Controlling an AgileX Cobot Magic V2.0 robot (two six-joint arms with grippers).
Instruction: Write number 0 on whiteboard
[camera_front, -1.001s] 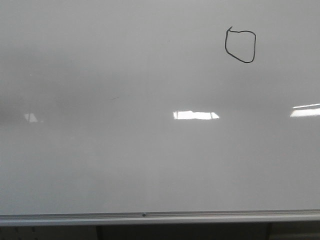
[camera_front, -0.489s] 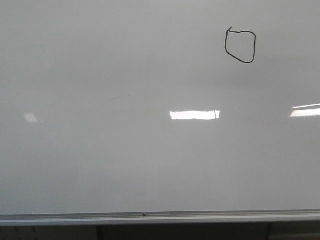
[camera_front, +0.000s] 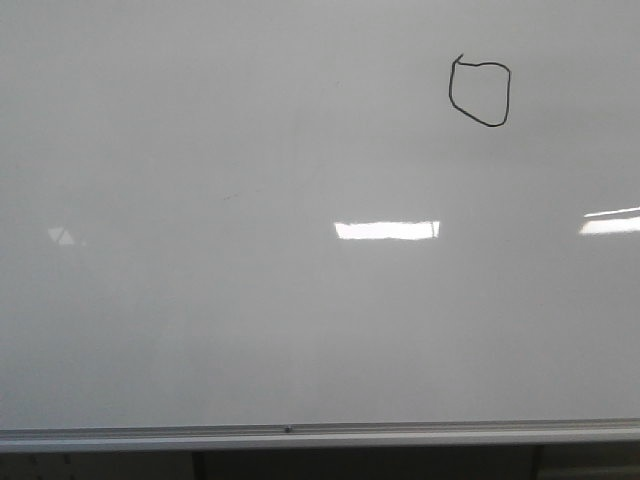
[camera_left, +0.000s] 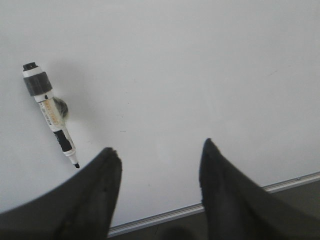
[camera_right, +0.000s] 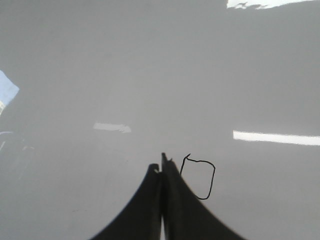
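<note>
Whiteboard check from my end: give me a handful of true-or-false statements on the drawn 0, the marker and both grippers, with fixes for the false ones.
1. A closed black loop, the number 0, is on the whiteboard. True.
2. The right gripper is wide open. False: its fingers are pressed together, with nothing visible between them.
3. The left gripper holds the marker. False: it is open and empty; the marker sits on the board, apart from the fingers.
4. In the front view the 0 sits near the silver rail. False: it is in the upper right, far above it.
5. No arm shows in the front view. True.
</note>
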